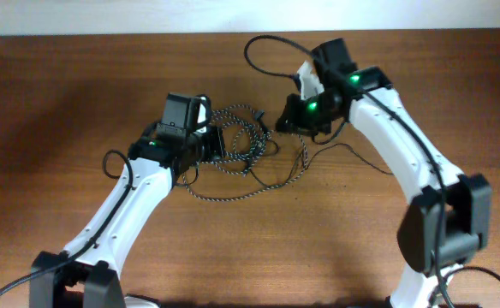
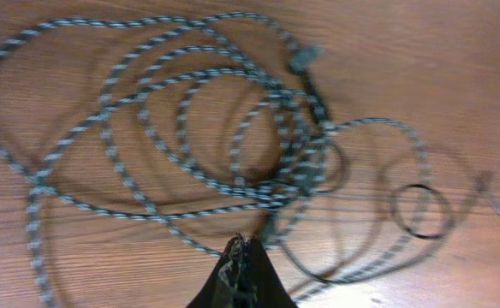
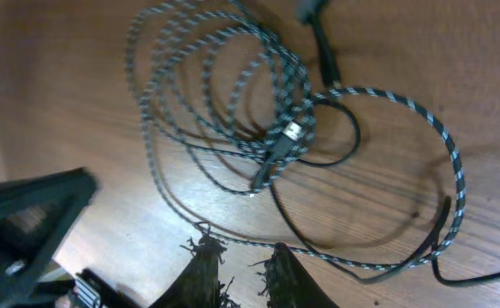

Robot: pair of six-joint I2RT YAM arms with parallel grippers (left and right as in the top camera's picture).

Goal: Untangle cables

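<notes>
- Our left gripper (image 2: 245, 257) has its fingers pressed together, with no gap showing between them.
- Its tips meet right at a strand of the braided cable (image 2: 147, 111). We cannot tell whether that strand is pinched or only lies beneath them.
- Ahead of the left fingers and off to their left, the braided cable lies in several loose, overlapping loops on the wooden table (image 2: 455, 51). A blurred plug end (image 2: 306, 56) sits far ahead, slightly to the right.
- Our right gripper (image 3: 246, 265) has its fingers narrowly apart. Bare wood shows in the gap and nothing is held.
- One braided strand crosses just beyond the right fingertips. The main coil lies ahead and slightly left of them, with a silver-tipped plug (image 3: 293, 133) resting among its turns.
- The plain black cable (image 3: 325, 56) runs down from far ahead of the right fingers and curls into a small loop just right of that plug. It touches the braided coil where the two cross.
- A wide braided loop sweeps out to the right of the right fingers.
- From overhead, the tangle lies between the two grippers, which face each other across it.
</notes>
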